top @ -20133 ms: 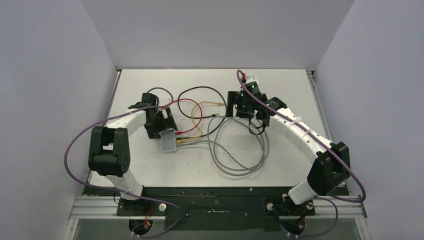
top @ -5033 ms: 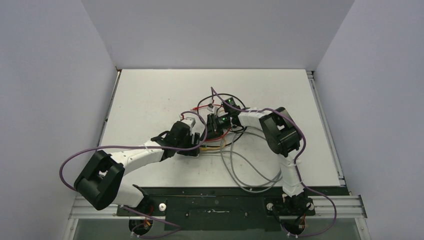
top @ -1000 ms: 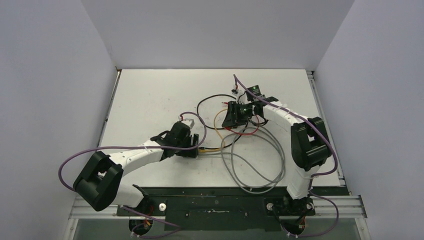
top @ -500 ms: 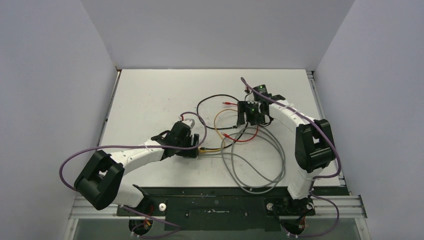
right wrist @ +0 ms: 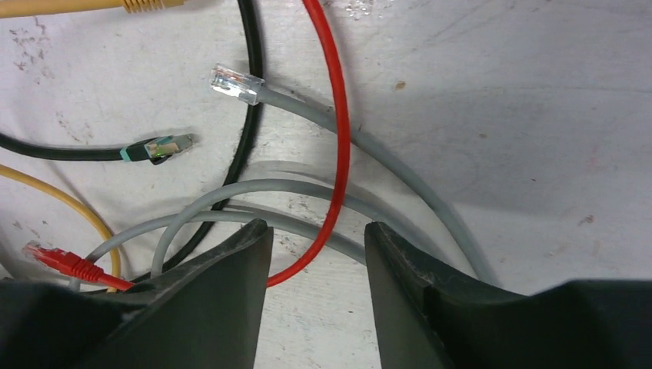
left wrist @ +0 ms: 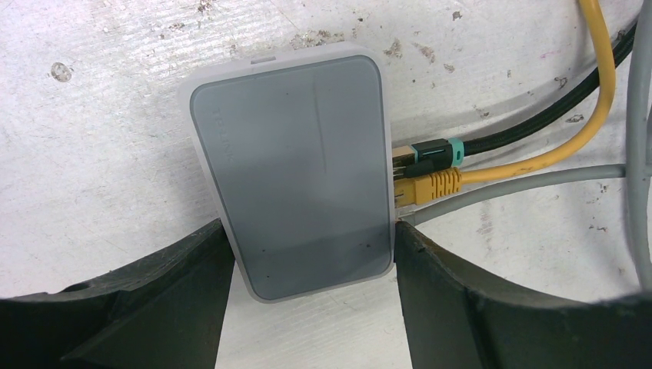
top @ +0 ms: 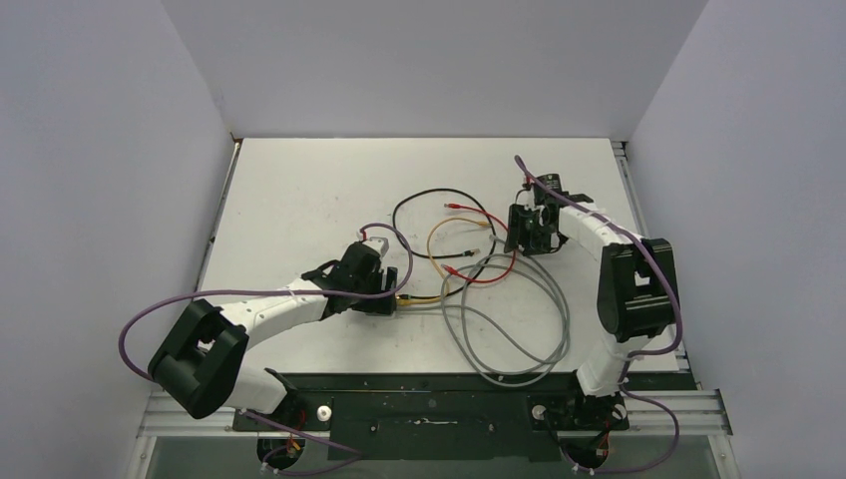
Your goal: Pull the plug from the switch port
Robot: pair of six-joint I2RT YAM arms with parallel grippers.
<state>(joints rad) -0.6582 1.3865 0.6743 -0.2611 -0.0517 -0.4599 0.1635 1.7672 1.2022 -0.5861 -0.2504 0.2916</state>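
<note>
**Top view:** Within the last second the right gripper (top: 526,233) has swung right, away from the middle of the table (top: 299,190). It leaves a red plug (top: 450,269) lying free among the loose leads, well apart from the switch (left wrist: 296,173). The switch sits left of centre, hidden here beneath the left gripper (top: 377,287), which has not moved.

**Left wrist:** We see the left gripper's fingers pressed against the switch's two long sides at its near end, clamping it flat on the table. Along its right edge a black plug (left wrist: 427,152) with a teal collar, a yellow plug (left wrist: 432,184) and a grey cable (left wrist: 538,181) remain seated. No red lead enters it.

**Right wrist:** The jaws stand apart, and the red cable (right wrist: 340,138) runs slack through the gap, touched by neither finger. We read that as the start of a grasp on the cable.

For the task, we judge that the red plug is out of its port. The steady hold on the switch would also serve if another plug is to follow.
</note>
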